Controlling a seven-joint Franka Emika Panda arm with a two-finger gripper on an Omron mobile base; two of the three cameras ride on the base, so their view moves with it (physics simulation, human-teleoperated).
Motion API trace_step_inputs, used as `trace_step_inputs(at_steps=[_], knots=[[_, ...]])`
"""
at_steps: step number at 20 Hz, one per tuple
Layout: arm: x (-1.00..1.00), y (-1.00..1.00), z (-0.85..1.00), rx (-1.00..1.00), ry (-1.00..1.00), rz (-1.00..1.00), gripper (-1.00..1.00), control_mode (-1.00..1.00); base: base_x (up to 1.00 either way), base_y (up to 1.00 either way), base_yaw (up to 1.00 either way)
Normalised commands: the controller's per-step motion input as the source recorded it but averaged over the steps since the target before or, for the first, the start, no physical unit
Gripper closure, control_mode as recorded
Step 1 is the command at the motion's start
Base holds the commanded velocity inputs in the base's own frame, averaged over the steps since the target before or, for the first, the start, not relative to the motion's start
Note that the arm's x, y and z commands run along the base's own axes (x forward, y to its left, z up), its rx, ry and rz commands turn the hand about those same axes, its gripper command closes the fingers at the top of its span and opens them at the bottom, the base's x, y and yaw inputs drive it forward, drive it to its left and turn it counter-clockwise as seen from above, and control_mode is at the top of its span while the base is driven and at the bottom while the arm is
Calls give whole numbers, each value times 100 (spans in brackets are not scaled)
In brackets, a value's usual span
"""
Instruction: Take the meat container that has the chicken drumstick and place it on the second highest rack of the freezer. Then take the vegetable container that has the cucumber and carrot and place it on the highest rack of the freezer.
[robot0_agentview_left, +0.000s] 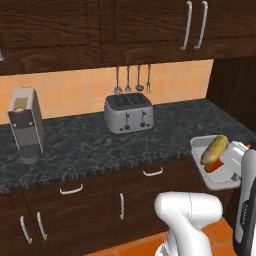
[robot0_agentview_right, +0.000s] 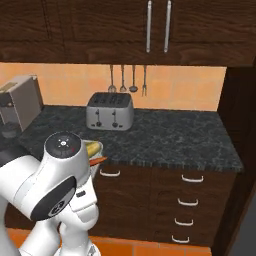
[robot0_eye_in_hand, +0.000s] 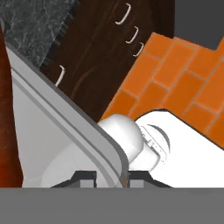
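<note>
Second step in hand: hand (robot0_eye_in_hand: 111, 175) clamped on the vegetable container (robot0_agentview_left: 216, 179) rim, cucumber (robot0_agentview_left: 214, 149) and carrot (robot0_agentview_left: 215, 166) aboard, held beyond the worktop (robot0_agentview_left: 100, 145). Next: carrying level to the freezer's highest rack.

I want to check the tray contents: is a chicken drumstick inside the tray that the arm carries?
No, the vegetable container holds the cucumber and the carrot.

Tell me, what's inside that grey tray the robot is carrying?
Inside the shallow light-grey vegetable container lie a stubby yellow-green cucumber and a thin orange carrot. The robot's white arm covers the tray's right end.
</note>
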Motion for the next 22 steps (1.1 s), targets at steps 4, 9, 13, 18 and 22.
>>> trace_step_inputs(at_steps=[4,9,13,18,22], knots=[[0,0,0,0,0,0,100,100,-33,51,-82],[0,0,0,0,0,0,100,100,-22,32,-87],[0,0,0,0,0,0,100,100,-3,9,-93],[0,0,0,0,0,0,100,100,0,3,-96],[0,0,0,0,0,0,100,100,0,-7,-91]])
